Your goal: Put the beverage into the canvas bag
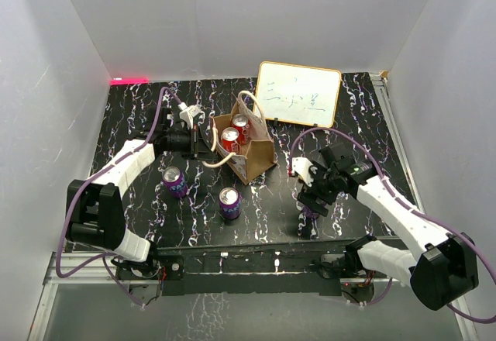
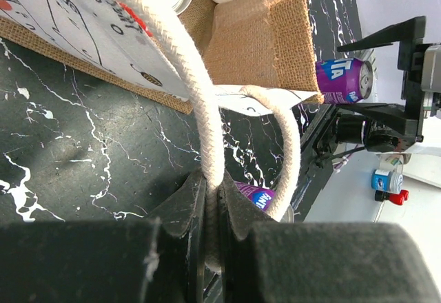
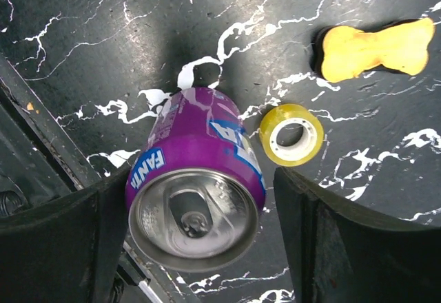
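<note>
The right tool [image 3: 200, 186] is wide open and holds nothing. A purple Fanta can [image 3: 196, 206] stands upright on the black marbled counter [image 1: 139, 108] between its two fingers. The can is close against the finger on the left of the wrist picture, and a clear gap remains to the other finger [image 3: 331, 241]. I cannot tell if the near finger touches it. A yellow tape roll [image 3: 291, 134] lies just beside the can.

The canvas bag [image 1: 256, 155] stands near the middle of the counter, well apart from this can, with two red cans [image 1: 231, 136] inside. The left tool [image 2: 215, 189] is closed tight on the bag's cream handle [image 2: 200, 96]. A second purple can [image 1: 229, 201] and a third purple can [image 1: 173, 178] stand in front of the bag.
</note>
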{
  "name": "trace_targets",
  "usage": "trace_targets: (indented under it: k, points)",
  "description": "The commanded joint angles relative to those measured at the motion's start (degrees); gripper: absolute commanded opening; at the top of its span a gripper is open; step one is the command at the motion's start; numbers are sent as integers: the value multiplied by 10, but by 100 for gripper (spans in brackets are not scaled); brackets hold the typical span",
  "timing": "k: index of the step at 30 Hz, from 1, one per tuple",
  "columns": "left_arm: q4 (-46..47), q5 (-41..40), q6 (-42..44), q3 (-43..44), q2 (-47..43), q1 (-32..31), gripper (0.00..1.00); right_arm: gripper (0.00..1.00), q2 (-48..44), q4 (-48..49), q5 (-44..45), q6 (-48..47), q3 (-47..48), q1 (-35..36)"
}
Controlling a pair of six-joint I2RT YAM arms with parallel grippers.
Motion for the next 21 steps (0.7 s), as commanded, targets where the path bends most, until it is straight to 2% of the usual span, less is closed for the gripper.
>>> trace_targets:
  k: [1,4,14,19,21]
  points:
    - [-11,0,12,14,-11,2,0,78,-1,38,10,-16,-16,0]
    - [-11,0,12,14,-10,2,0,71,-8,40,10,-13,-16,0]
    - [-14,1,10,20,-1,2,0,70,-39,46,-4,-6,-11,0]
    - [-15,2,10,22,3,2,0,55,-36,49,-14,-3,12,0]
    - [-16,2,10,23,4,2,0,52,-31,54,-26,7,31,0]
